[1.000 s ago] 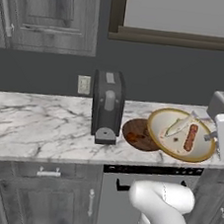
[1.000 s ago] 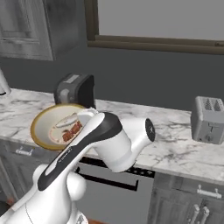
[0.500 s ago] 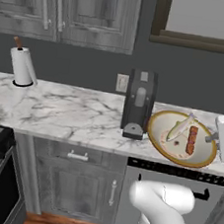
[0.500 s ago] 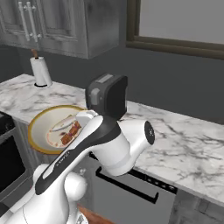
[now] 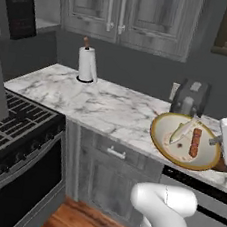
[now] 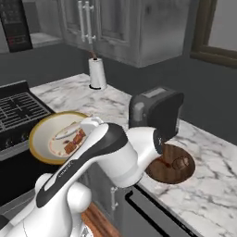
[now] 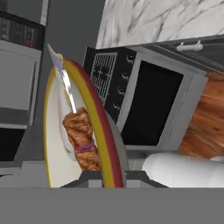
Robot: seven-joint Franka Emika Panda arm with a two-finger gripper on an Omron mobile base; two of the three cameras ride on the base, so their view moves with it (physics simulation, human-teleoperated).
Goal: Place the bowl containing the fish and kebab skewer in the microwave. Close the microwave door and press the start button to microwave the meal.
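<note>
A black gas stove point(image 5: 16, 139) with a ridged grate stands at the left. Next comes the glossy white-and-grey marbled worktop point(image 5: 106, 109), carrying an upright paper towel roll point(image 5: 86, 64) beneath grey panelled cabinets point(image 5: 123, 11). Rightward, the hand point(image 7: 105, 177) grips the tan-rimmed bowl point(image 5: 185, 141), raised over the worktop's front edge, holding the slender fish point(image 5: 182, 131) and kebab skewer point(image 5: 195, 142).

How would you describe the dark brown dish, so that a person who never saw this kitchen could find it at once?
Start at the marble counter in the right base view and find the dark coffee machine standing on it. The dish lies flat on the counter just in front of the coffee machine. It is round, dark brown and wooden-looking, unlike the cream bowl with the yellow rim, which carries the food.
</note>
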